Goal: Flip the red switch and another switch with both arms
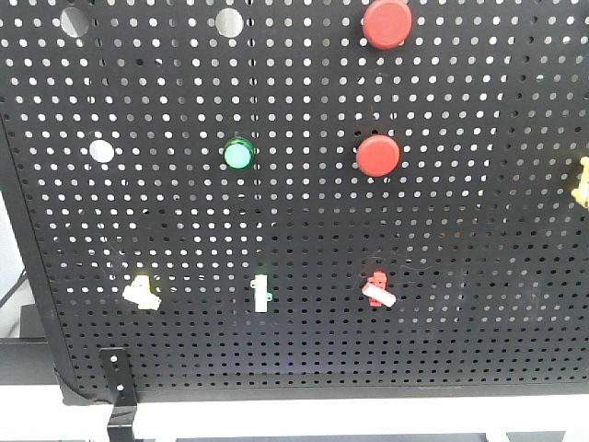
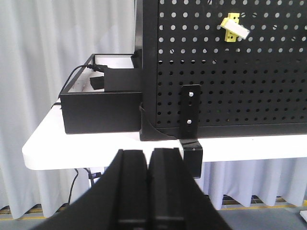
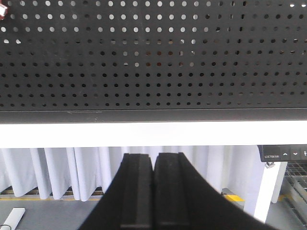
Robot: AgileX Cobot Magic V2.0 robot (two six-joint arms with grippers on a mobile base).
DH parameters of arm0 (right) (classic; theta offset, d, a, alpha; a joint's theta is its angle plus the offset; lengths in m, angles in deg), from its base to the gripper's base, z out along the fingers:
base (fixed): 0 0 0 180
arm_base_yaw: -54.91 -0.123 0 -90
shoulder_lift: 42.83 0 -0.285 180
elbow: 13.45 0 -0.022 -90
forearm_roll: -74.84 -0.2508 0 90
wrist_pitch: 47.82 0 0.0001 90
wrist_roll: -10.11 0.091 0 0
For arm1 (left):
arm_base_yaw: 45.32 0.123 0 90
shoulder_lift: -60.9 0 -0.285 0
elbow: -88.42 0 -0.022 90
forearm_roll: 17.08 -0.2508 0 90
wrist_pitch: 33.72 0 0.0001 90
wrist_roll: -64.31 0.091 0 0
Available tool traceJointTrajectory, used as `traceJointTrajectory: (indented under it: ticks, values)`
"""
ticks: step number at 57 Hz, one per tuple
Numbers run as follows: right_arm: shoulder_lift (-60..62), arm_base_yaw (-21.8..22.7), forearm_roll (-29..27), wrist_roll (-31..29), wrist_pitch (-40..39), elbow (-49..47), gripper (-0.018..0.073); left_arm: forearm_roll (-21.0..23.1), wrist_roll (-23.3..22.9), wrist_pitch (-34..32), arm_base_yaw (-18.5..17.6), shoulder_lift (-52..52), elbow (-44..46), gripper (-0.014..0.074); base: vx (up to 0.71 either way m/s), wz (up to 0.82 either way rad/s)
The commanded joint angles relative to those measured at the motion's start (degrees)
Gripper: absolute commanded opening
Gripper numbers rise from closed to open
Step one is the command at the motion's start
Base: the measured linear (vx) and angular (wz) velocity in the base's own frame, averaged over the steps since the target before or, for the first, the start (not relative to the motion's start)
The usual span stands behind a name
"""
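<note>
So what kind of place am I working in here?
Probably a robotics test lab: a black pegboard fitted with round push buttons and small toggle switches, standing on a white table, white curtains behind.

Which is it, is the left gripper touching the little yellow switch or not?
Apart. The left wrist view shows the left gripper low, with table edge and bare pegboard between it and the yellow switch above.

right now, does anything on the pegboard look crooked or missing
Two things. The pale yellow switch and the red switch sit tilted, while the green-based toggle between them stands upright. Three larger round holes at upper left hold nothing, perhaps missing buttons.
</note>
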Motion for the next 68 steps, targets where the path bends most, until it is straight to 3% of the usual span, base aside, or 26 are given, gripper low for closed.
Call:
traceJointTrajectory:
  ticks: [1, 20, 28, 35, 44, 55, 68]
  values:
    - [0.6, 0.2, 0.7, -0.2, -5.1, 0.3, -0.0006, 0.3, -0.4, -4.5, 0.1, 1.1, -1.0, 0.0003, 0.0, 0.0]
    - [0.6, 0.2, 1.2, -1.2, -8.3, 0.3, -0.0006, -0.1, 1.0, -8.0, 0.1, 1.1, -1.0, 0.0003, 0.0, 0.0]
    - [0.6, 0.2, 1.2, -1.0, -16.5, -2.0, -0.0006, -0.3, 1.3, -17.5, 0.1, 1.1, 0.1, 0.0003, 0.0, 0.0]
    - [-0.5, 0.2, 1.8, -1.0, -16.1, -9.8, -0.0006, -1.9, 4.2, -25.7, 0.1, 0.9, 4.8, 0.0003, 0.0, 0.0]
    - [-7.4, 0.2, 1.7, -1.0, -13.6, -22.5, -0.0006, -4.7, 5.1, -22.3, 0.1, -3.1, 17.1, 0.0003, 0.0, 0.0]
    - [-21.1, 0.2, 1.6, -1.1, -13.6, -35.8, -0.0006, -4.8, 5.1, -17.4, 0.1, -17.2, 31.8, 0.0003, 0.0, 0.0]
    - [-34.6, 0.3, 1.6, -1.4, -14.1, -38.5, -0.0006, -4.7, 5.1, -13.8, 0.1, -30.8, 34.7, 0.0003, 0.0, 0.0]
